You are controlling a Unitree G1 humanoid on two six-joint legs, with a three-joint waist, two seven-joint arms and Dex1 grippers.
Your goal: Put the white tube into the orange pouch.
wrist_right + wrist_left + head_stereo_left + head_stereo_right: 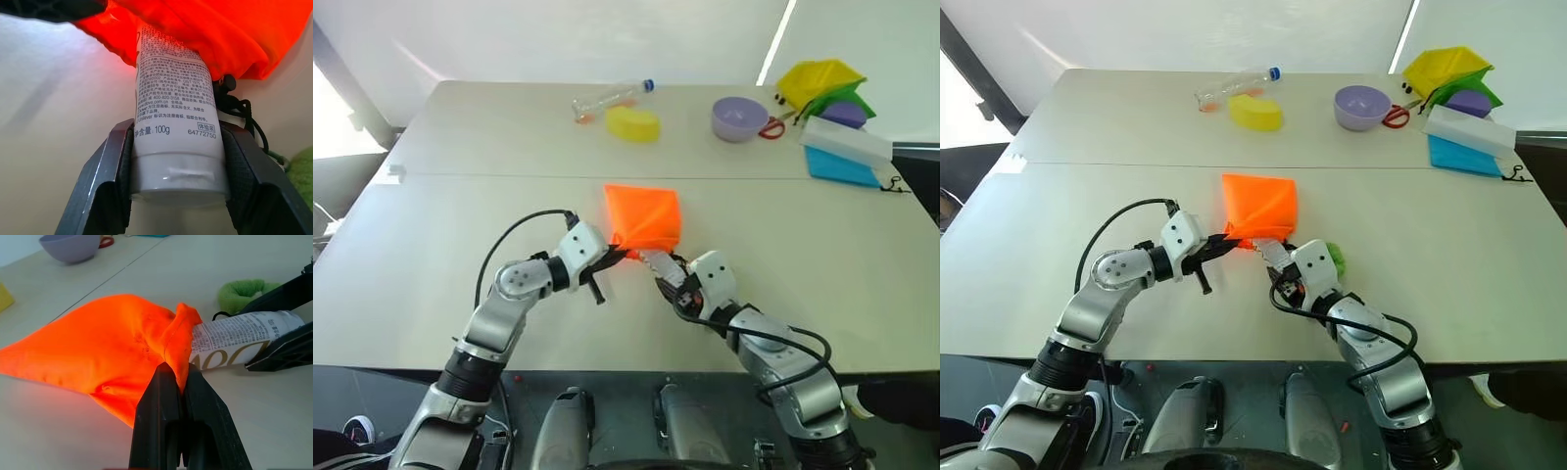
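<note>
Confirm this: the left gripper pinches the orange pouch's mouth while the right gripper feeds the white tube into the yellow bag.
Not quite. The right gripper feeds the white tube into the orange pouch, not the yellow bag, which sits far back on the table. The left gripper does pinch the pouch's mouth. The right wrist view shows the tube entering orange fabric.

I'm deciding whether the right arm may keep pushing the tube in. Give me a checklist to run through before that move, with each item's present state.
1. Left gripper pinching the rim of the bright orange fabric pouch: ok.
2. Right gripper clamped on the printed white plastic tube: ok.
3. Tube's front end inside the pouch mouth: ok.
4. Tube fully inside: not ok.
5. Black cord clear of the mouth: cannot tell.
</note>
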